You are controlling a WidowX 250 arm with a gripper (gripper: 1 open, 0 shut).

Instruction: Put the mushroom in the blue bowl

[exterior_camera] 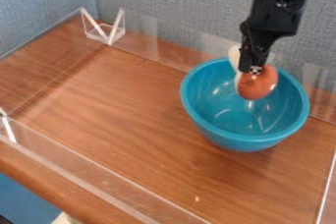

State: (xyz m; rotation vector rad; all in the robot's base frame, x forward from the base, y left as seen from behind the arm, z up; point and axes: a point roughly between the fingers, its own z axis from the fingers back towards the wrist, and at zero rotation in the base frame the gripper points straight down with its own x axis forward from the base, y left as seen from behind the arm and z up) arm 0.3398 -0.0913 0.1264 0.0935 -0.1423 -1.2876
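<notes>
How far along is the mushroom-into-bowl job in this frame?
Done: the mushroom is picked up, off the table, clamped in the tool. In hand: the tool holds it over the far side of the blue bowl. Left: opening the tool so the mushroom drops in; it is not yet resting in the bowl.
</notes>
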